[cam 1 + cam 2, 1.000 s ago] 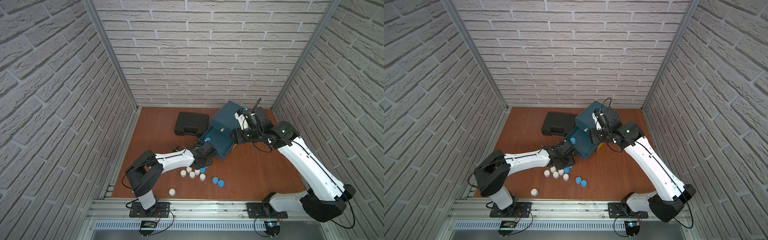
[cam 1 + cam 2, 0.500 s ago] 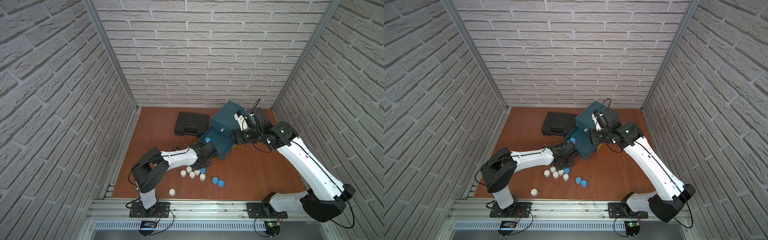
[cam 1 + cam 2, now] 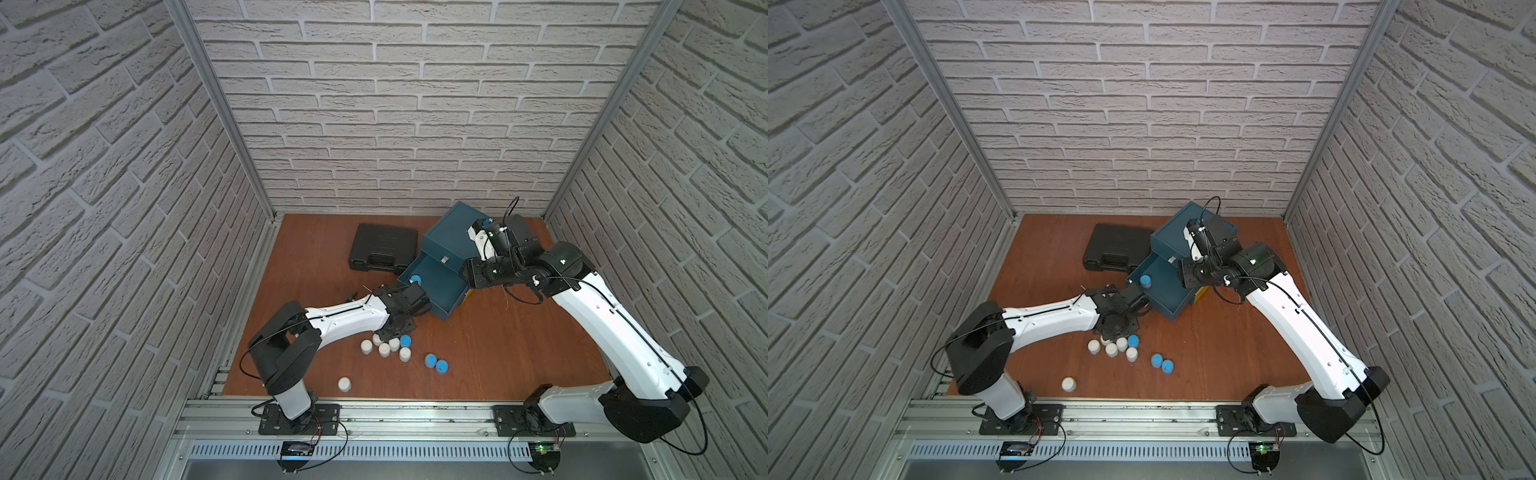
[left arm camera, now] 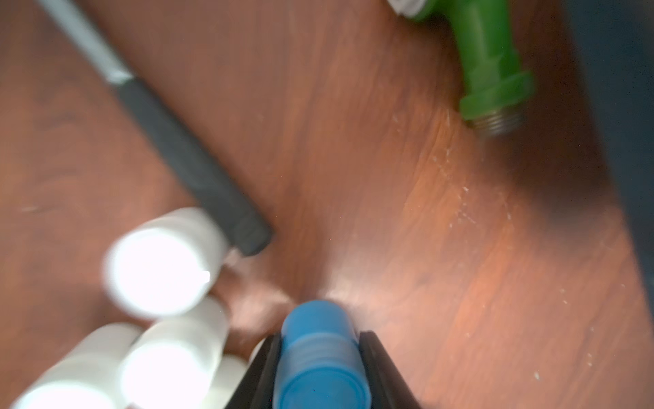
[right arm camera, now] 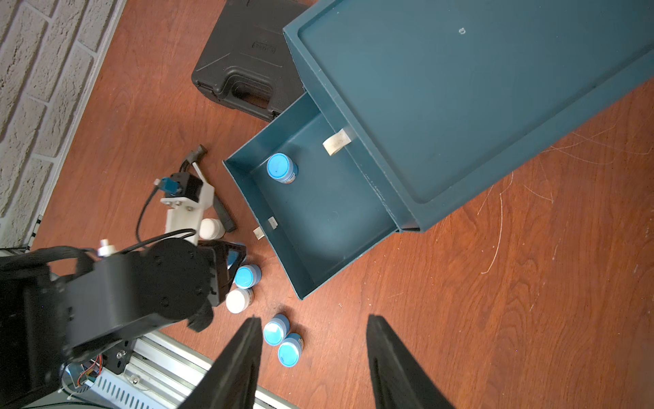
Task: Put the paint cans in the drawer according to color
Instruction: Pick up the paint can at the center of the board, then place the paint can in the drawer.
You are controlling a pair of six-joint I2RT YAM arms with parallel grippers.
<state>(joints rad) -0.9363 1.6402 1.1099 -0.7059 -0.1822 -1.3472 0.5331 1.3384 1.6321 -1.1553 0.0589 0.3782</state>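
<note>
The left pincer (image 4: 320, 335) is down at the surface (image 3: 498, 353), its two black fingers pressed against the sides of a blue paint can (image 4: 320, 357), clamped on it; that can stands upright on the wood, just beside a cluster of white cans (image 3: 384, 347); the wrist view is blurred, so I can make out no finer detail. A second blue can (image 5: 247, 276) sits right next to that pincer, with a white one touching it; a pair of blue cans (image 3: 431, 360) stand touching each other, a little apart from the cluster; a lone white can (image 3: 344, 384) stands well apart, near the front rail.

The drawer (image 5: 336, 219) is pulled out of the teal cabinet (image 5: 460, 88); a single blue can (image 5: 281, 168) stands upright inside it, in the corner nearest the black case (image 5: 247, 63).

The right pincer (image 5: 314, 318) hangs in the air near the drawer, its fingers well apart with nothing between them.

A hammer (image 4: 191, 159) lies flat on the surface, the end of its grip next to a white can; a green toy drill (image 4: 488, 60) lies near the drawer's outer wall.
</note>
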